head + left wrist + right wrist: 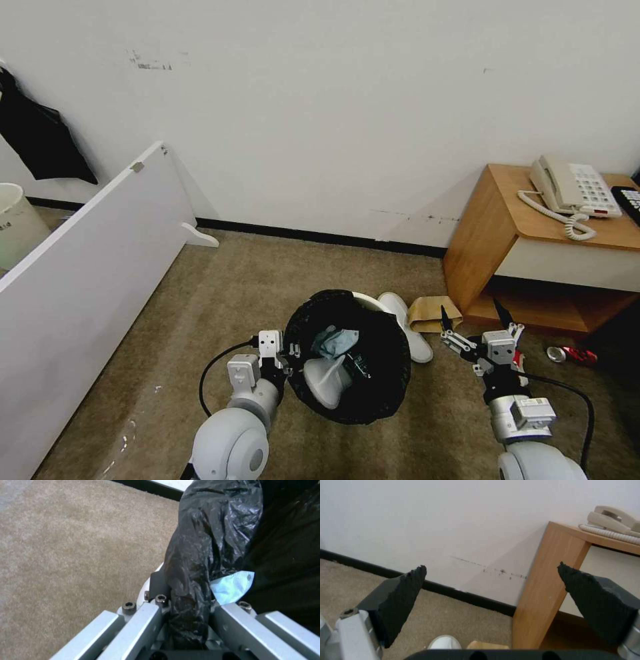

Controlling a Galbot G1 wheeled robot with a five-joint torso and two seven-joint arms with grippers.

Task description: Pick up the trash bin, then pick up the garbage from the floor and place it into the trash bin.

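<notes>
Already the left pincer [288, 353] clamps the trash bin's [383, 373] bagged rim at lower centre; the right pincer [475, 320], spread wide, likely must descend onto the brown paper bag [427, 313].

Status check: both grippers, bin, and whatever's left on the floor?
Left gripper shut on trash bin rim, bin tilted. Right gripper open, empty, above brown paper bag and slipper. Red can by the wooden table.

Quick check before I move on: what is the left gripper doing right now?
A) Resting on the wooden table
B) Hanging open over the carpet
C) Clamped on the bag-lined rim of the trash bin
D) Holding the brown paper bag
C: the left gripper is shut on the black-bagged rim of the trash bin.
</notes>
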